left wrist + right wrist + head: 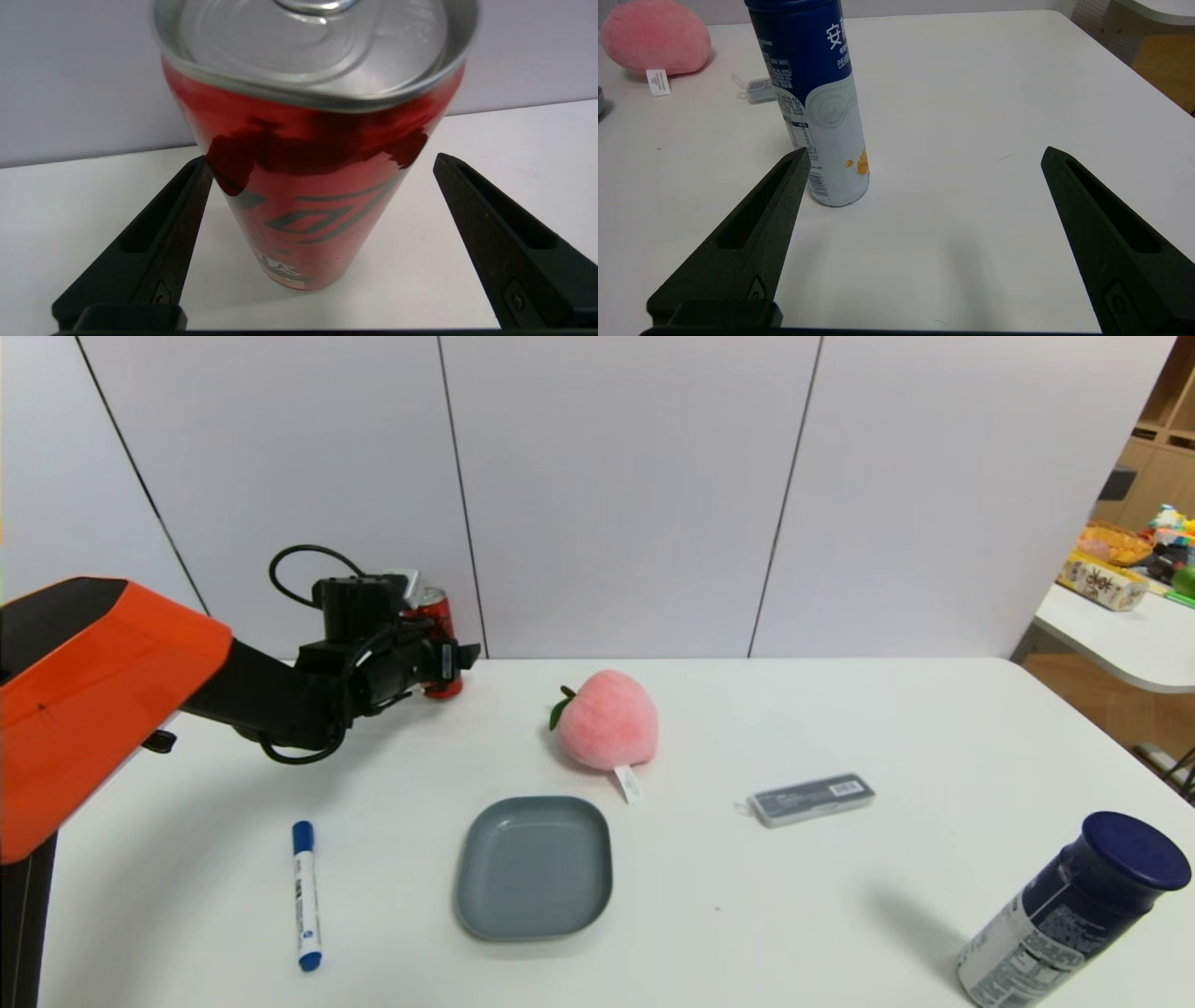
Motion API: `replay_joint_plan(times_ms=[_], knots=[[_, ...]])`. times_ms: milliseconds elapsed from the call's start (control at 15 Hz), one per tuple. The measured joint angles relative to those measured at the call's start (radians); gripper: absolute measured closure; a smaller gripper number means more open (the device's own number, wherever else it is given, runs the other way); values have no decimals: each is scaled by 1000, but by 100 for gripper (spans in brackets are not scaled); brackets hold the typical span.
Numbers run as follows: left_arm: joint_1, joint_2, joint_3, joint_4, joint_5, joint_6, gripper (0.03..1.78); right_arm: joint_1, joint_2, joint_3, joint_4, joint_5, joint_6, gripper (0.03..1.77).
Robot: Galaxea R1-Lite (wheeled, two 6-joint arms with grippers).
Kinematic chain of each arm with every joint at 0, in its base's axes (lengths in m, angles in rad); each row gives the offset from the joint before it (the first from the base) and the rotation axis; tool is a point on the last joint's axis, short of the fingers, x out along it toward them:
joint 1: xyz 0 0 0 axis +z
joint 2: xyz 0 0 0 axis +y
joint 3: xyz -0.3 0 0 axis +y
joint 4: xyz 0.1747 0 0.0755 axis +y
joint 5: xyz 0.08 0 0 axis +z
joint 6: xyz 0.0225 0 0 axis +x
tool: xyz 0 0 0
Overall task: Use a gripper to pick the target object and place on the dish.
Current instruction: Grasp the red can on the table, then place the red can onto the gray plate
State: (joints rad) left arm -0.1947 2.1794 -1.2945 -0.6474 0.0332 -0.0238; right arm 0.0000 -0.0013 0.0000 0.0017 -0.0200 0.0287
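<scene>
The target object, a slim red soda can [441, 616] with a silver top, stands upright at the back left of the white table, close to the wall. My left gripper [450, 658] reaches it from the left and is open. In the left wrist view the can [308, 200] stands between the two black fingers of the left gripper [322, 158], close to one fingertip [198, 182] and with a clear gap to the other. The dish [534, 868], a grey-blue square plate, lies empty near the table's front centre. My right gripper [925, 150] hovers open over bare table, holding nothing.
A pink plush peach [607, 721] sits between the can and the dish. A blue marker [305, 896] lies left of the dish, and a small grey case [810, 800] to its right. A dark blue canister [1074, 910] stands front right, beside my right gripper.
</scene>
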Motion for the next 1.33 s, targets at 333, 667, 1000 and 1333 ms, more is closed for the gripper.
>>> replay_joint_plan(times_ms=[333, 667, 1000, 1333], knots=[[0, 3, 3, 3, 2, -20, 77, 0, 0, 0, 0, 0, 0, 9], [0, 3, 3, -1, 1, -20, 86, 0, 0, 0, 0, 0, 0, 9], [0, -17, 3, -16, 3, -16, 87, 0, 0, 0, 0, 0, 0, 9], [0, -109, 6, -15, 4, -7, 87, 0, 0, 0, 0, 0, 0, 9]])
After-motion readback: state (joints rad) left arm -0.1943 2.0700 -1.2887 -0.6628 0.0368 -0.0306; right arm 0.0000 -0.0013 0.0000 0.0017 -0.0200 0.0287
